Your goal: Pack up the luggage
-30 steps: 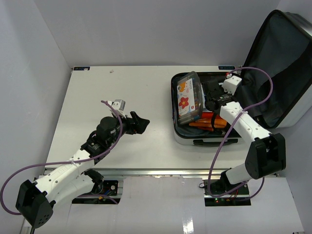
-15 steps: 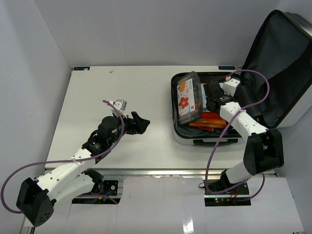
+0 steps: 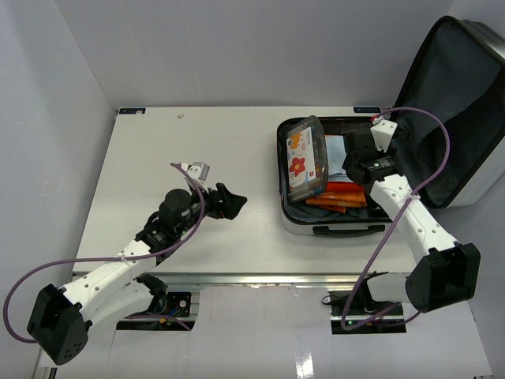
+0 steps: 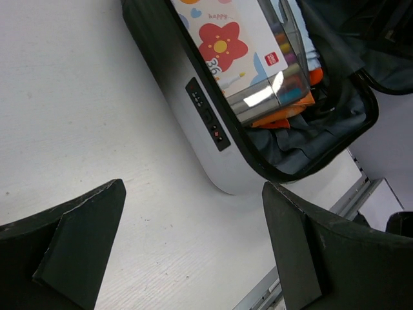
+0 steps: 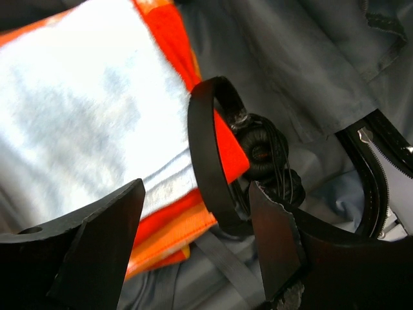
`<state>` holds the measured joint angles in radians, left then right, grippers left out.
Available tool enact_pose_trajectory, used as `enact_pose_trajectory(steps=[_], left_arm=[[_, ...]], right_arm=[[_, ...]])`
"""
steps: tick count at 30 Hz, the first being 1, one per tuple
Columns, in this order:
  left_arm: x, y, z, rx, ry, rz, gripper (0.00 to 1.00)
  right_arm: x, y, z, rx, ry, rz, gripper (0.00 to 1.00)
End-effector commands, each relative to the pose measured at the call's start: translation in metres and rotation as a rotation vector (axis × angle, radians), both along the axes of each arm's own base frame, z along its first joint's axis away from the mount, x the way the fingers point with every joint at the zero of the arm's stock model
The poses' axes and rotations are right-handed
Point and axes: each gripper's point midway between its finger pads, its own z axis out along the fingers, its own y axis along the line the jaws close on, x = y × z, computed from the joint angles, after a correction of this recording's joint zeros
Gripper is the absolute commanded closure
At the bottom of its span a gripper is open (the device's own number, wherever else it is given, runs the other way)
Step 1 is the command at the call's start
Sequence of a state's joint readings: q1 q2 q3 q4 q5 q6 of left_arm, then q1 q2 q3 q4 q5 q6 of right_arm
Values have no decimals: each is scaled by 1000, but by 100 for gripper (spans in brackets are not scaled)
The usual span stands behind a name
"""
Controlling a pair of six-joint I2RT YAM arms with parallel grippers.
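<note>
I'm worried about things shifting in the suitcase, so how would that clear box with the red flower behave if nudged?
The box looks like rigid plastic, so it would probably keep its shape. It sits tilted on edge inside the luggage, so a nudge may tip it flat. Its glossy surface, showing glare, could be slippery.

flower-print case point(image 4: 226, 48) in luggage point(image 4: 193, 148): "happy..." by flower, "36" at lower edge; other print unreadable.

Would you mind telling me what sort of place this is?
Probably a robotics lab test cell: a white table boxed in by plain white walls, with two cabled robot arms bolted at its edge.
</note>
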<state>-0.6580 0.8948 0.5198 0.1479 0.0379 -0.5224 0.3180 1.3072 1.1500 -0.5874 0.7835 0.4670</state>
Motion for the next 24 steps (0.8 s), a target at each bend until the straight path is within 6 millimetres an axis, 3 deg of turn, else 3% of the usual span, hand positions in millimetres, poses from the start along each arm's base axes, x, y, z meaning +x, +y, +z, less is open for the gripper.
enact_pose_trajectory(steps=[1,6,9,10,15,17,24], left_arm=[[-5,-16,12,-15,-70,-103,2],[36,-17,15,104,2,24,2],[59,-32,18,129,9,33,2],[66,-37,26,120,-4,33,3],[102,-61,19,133,-8,46,20],[114,-74,-1,157,28,29,21],[136,-111,-31,159,75,-55,23]], right_arm=[[-14,20,11,35,6,144,27],[-24,38,29,98,-131,298,28],[-32,51,48,132,-221,415,27],[-33,52,50,123,-232,432,27],[-44,39,64,93,-306,403,27],[-46,31,75,85,-351,362,27],[-48,-8,108,3,-468,149,27]])
